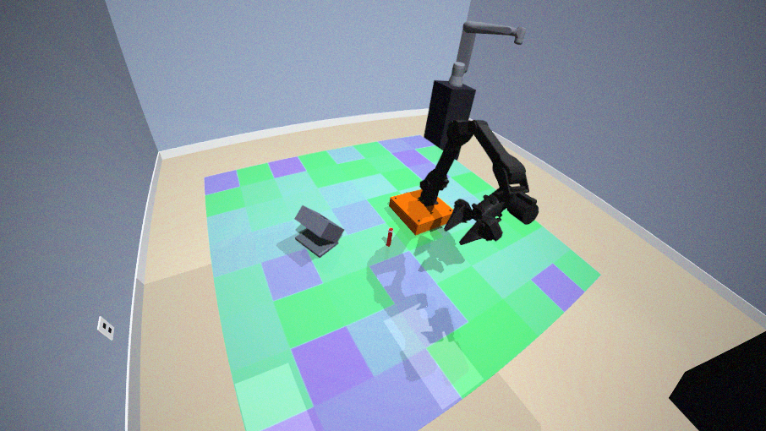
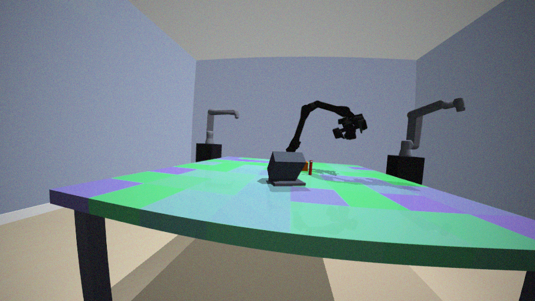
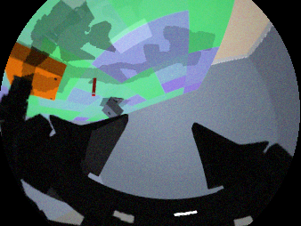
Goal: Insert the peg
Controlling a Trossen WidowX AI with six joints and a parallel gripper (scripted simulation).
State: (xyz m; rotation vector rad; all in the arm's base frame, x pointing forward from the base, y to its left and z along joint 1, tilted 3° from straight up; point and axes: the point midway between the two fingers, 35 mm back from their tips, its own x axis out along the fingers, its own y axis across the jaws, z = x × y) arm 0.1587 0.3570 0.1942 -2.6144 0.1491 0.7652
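A red peg (image 1: 389, 237) (image 2: 310, 168) (image 3: 93, 87) with a light band near its top stands upright on the table (image 1: 332, 305) (image 2: 209, 202), between the panel and the orange base. The grey sloped panel (image 1: 319, 225) (image 2: 286, 168) (image 3: 113, 107) stands on a flat foot. Its hole cannot be made out in any view. My gripper (image 1: 453, 237) (image 3: 160, 121) is open and empty. It hangs above the table to the right of the peg in the top view, well apart from the peg and the panel.
The orange base (image 1: 420, 210) (image 3: 37, 76) of my arm is close beside the peg. Grey arms on dark pedestals (image 2: 208, 152) (image 2: 404, 170) stand beyond the table. A black object (image 1: 729, 385) is at the lower right of the top view.
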